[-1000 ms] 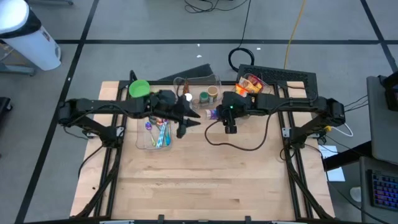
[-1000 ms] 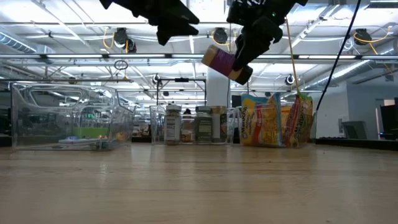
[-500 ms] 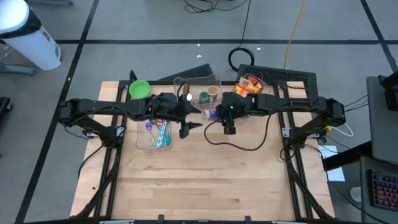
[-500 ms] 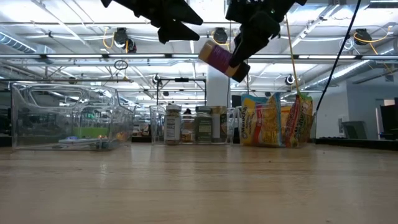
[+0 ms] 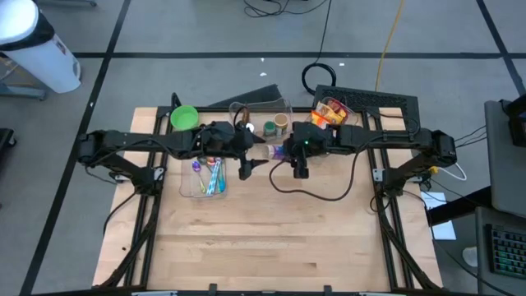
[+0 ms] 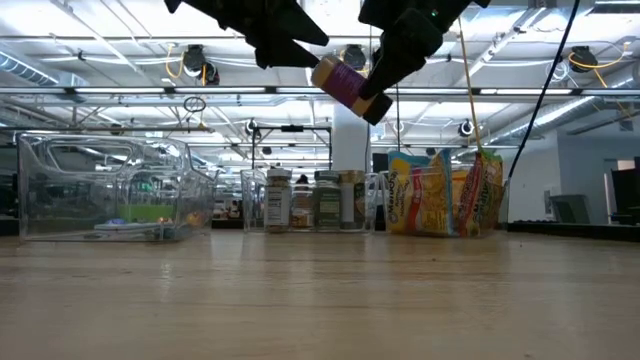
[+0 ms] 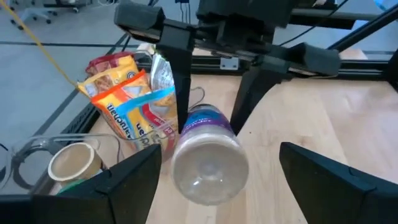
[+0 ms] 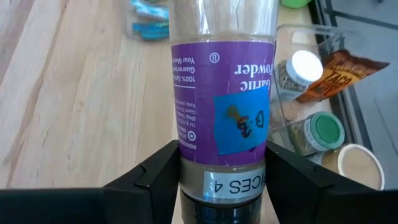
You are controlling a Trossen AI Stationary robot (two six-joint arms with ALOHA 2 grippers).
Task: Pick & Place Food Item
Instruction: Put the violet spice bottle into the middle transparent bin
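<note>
While the right gripper holds the purple-labelled spice jar high above the table, the left gripper stands wide open just beside the jar's free end, not touching. Below both, bare wood lies free toward the near edge.

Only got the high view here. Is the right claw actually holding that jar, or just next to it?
Observer: Holding. The right wrist view shows the right claw clamped on a purple-labelled spice jar, near its cap end.
Operator: Left claw touching it?
Observer: No. In the left wrist view the left claw is open, with the jar's clear base pointing at it and gaps on both sides.
Operator: Height?
Observer: The low view shows it tilted, well above the table.
</note>
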